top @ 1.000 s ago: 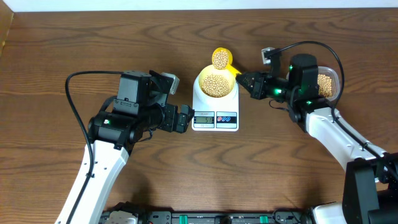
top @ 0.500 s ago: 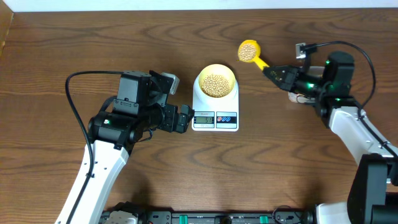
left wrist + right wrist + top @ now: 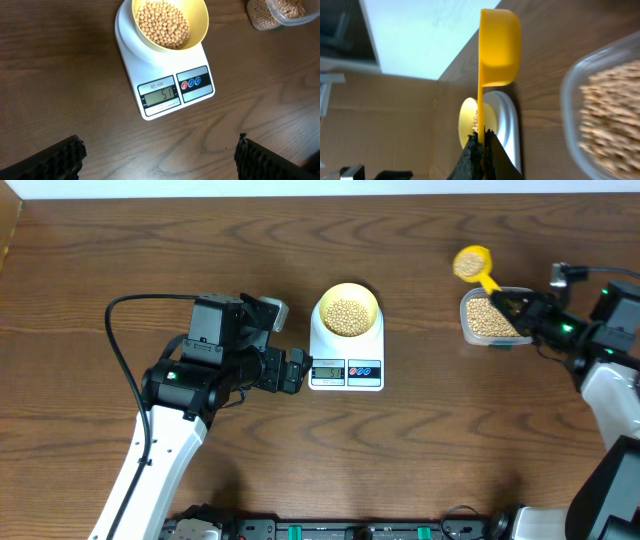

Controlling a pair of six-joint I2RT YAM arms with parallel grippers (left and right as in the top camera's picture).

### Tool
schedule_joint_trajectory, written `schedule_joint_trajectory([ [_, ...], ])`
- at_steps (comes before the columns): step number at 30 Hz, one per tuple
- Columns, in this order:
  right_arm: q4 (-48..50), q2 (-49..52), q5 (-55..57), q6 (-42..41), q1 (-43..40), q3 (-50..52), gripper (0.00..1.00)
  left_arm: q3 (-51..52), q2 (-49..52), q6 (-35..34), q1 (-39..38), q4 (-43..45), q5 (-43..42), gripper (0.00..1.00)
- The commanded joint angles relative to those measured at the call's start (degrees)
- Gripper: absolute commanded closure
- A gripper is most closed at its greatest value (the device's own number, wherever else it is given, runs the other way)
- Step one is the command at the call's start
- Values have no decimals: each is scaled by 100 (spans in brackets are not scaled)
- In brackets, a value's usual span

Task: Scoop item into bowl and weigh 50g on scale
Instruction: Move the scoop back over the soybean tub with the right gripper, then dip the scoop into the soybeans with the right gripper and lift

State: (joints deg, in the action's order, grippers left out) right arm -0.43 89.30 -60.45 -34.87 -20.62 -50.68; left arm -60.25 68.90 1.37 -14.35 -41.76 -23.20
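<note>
The pale yellow bowl holds tan beans and sits on the white scale. In the left wrist view the bowl is on the scale, whose display reads about 51. My right gripper is shut on the handle of the bright yellow scoop, which carries beans and hovers at the far left corner of the clear tub. The right wrist view shows the scoop held edge-on by my right gripper. My left gripper is open and empty, left of the scale.
The clear plastic tub of beans stands on the right side of the wooden table. The table's far edge runs along the top.
My right gripper carried the scoop from over the bowl rightward to the tub. The left arm, bowl and scale have not moved.
</note>
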Motion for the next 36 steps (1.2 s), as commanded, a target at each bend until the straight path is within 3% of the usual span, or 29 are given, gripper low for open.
schedule_joint_trajectory([
  [1, -452, -136, -173, 616, -457, -22, 99, -7, 0, 55, 20, 2, 33, 2],
  [9, -1351, -173, -245, 1679, -1434, -22, 99, -7, 0, 55, 20, 2, 33, 2],
  [17, -1934, -203, -72, 2361, -1541, -22, 99, -7, 0, 55, 20, 2, 33, 2],
  [24, -3143, -894, 752, 4113, -1539, -22, 99, -7, 0, 55, 20, 4, 33, 2],
  [31, -3235, -1965, 2122, 4629, -1528, -22, 99, -7, 0, 55, 20, 2, 33, 2],
  [36, -3180, -1967, 2133, 4629, -1384, -22, 99, -7, 0, 55, 20, 2, 33, 2],
])
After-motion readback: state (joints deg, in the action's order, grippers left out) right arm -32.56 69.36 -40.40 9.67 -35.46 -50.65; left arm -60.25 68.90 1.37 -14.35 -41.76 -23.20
